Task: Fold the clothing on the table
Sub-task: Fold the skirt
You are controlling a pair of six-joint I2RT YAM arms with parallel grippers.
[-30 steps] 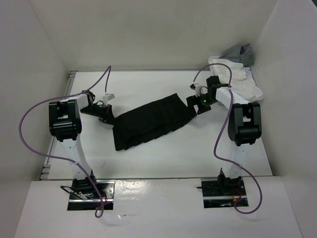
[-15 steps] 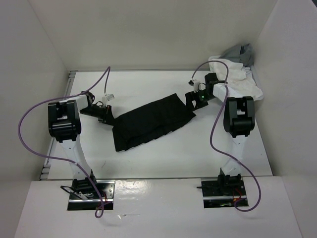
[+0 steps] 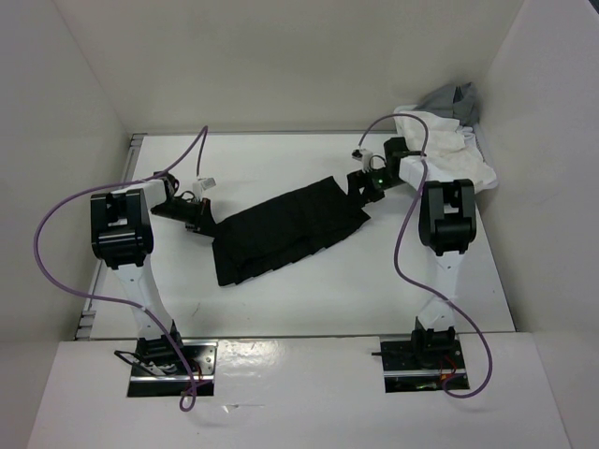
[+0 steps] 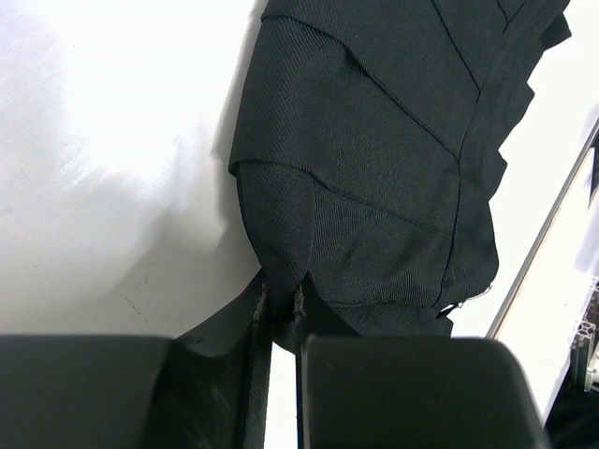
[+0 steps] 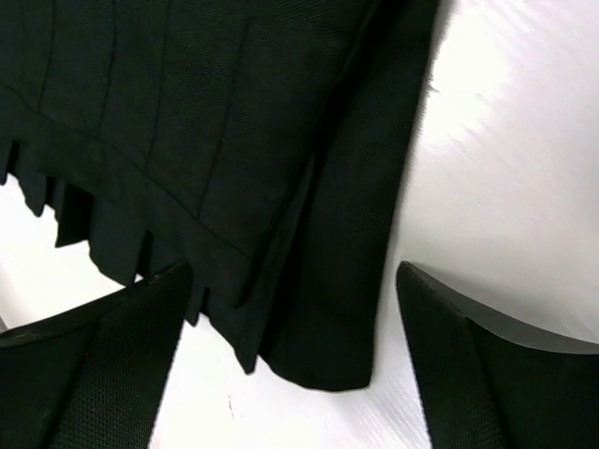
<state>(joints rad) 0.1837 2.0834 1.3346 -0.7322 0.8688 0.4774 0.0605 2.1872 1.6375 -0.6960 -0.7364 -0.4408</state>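
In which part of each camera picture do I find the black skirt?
Top external: the skirt lies diagonally in the middle of the picture.
Left wrist: the skirt fills the upper right, one corner pinched by the left fingers.
Right wrist: the skirt fills the upper left, its corner between the open right fingers.
Shared landmark: the white table under it.
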